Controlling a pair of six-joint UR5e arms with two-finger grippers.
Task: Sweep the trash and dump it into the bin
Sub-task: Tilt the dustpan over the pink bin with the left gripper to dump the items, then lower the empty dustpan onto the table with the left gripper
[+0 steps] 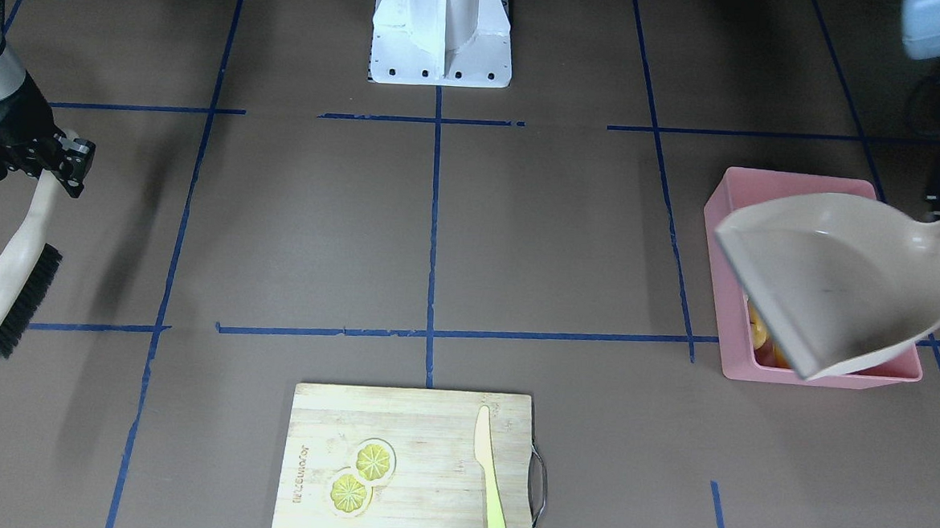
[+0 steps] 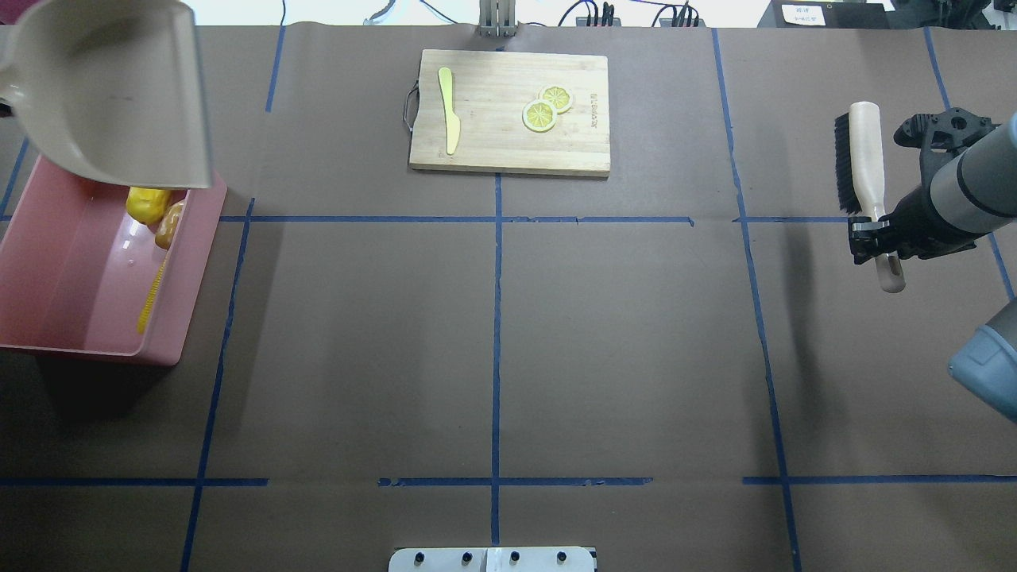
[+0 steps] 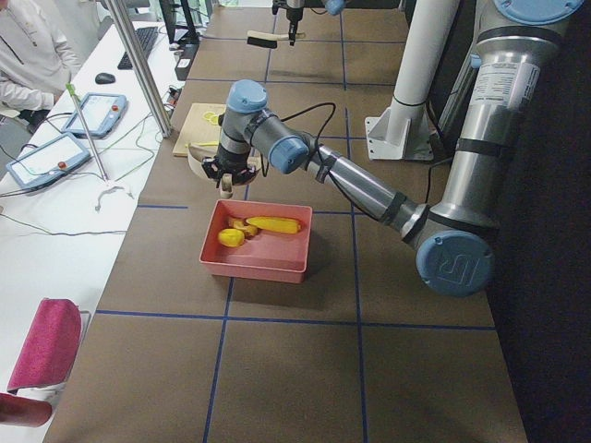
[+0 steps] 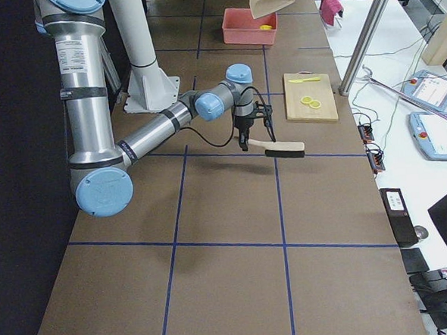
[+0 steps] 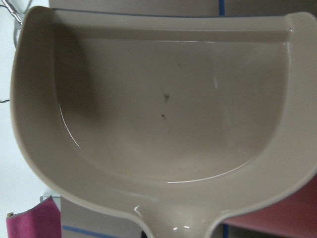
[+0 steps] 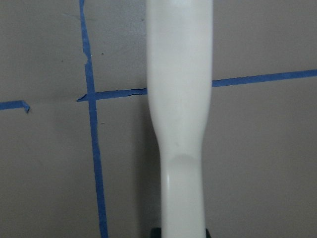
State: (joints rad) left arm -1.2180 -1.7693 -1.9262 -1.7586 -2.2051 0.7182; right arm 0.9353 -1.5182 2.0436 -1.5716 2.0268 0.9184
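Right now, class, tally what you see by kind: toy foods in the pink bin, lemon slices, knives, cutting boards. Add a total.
Toy foods in the bin: 3 (corn cob, potato, yellow bell pepper)
Lemon slices: 2
Knife: 1
Cutting board: 1
Total: 7

bin (image 2: 71, 294): glossy pink plastic; dustpan (image 5: 163, 124): smooth beige plastic; board (image 2: 508, 143): wood

Robotics lab, two-arm test station.
Shown by a desk (image 2: 357, 334) papered brown and gridded in blue tape (image 2: 496, 318), grey industrial arms (image 3: 480, 138) by a white pedestal (image 1: 442, 37), teach pendants (image 3: 44, 159) and cables (image 2: 592, 12) on the white bench (image 3: 55, 249) along the far side, an operator (image 3: 28, 55) seated there.
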